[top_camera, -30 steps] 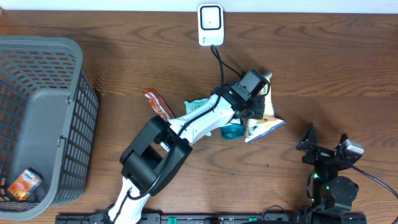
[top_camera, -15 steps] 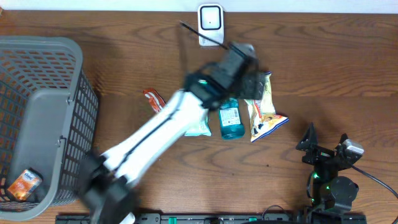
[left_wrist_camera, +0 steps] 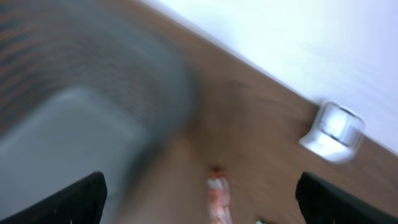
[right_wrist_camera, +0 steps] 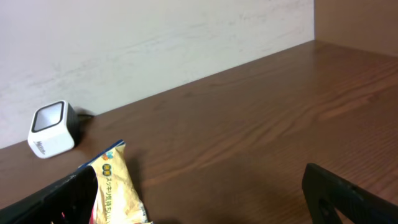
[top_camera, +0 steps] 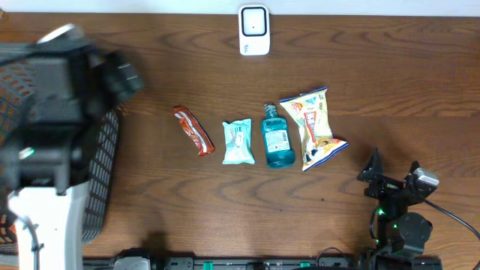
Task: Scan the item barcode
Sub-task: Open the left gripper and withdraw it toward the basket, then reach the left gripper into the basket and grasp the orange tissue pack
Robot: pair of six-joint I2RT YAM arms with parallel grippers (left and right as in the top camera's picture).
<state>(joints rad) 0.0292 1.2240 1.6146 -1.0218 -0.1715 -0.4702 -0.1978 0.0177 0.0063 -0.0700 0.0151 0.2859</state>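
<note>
Four items in a row on wood table point(top_camera: 390, 75): orange-red bar point(top_camera: 193, 130), pale teal packet point(top_camera: 238, 142), teal bottle point(top_camera: 277, 139), yellow snack bag point(top_camera: 315, 127). All lie well to the right of L gripper point(left_wrist_camera: 202, 199), which is blurred, over grey basket point(top_camera: 105, 172), jaws wide apart, nothing betw. them. White scanner point(top_camera: 254, 30) is beyond the row. R gripper point(top_camera: 392, 171) is wide open & empty, bag near its front-left.

Soft, even light falling from above onto wood table point(top_camera: 390, 90); items casting only faint shadows. Left arm point(top_camera: 52, 112) smearing heavily in overhead view. Left wrist view blurring throughout: basket point(left_wrist_camera: 93, 93) and scanner point(left_wrist_camera: 333, 127) streaking, wall point(left_wrist_camera: 298, 37) washing out white. Right wrist view showing sharp, far wall glowing bright.
</note>
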